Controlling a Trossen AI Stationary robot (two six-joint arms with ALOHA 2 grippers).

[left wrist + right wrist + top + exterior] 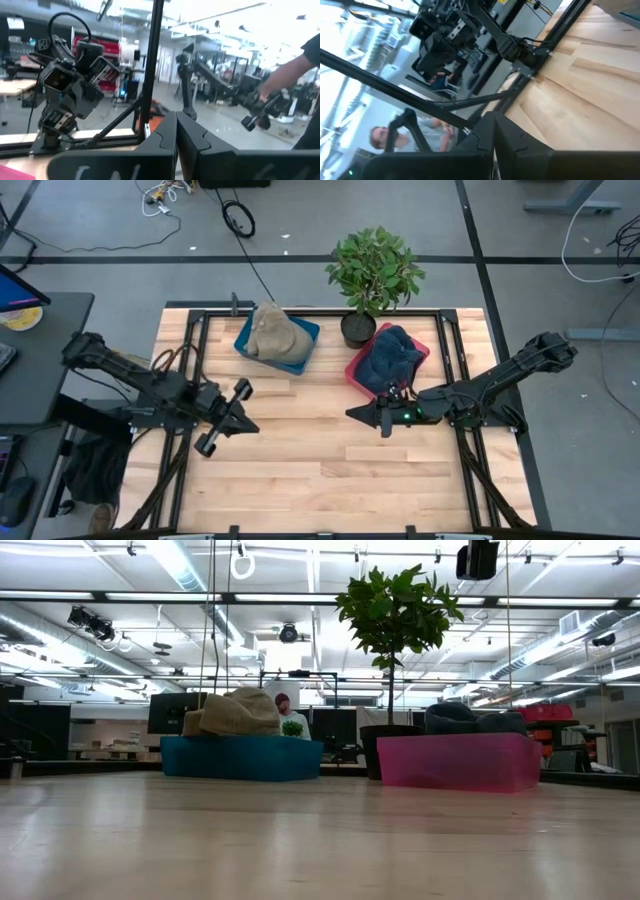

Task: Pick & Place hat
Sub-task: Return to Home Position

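Note:
A tan hat lies in a blue bin at the far middle of the table; the low view shows this tan hat bulging above the blue bin's wall. A dark blue hat lies in a pink bin to its right, and it also rises over the pink bin's wall as a dark blue hat. My left gripper hovers shut over the table's left half, holding nothing. My right gripper is shut near the pink bin's near side, holding nothing. Each wrist view shows shut fingers, left and right.
A potted plant stands between the two bins at the far edge. A black metal frame runs around the tabletop. Bare wood spreads across the near half. A seated person and a person's arm show beyond the table.

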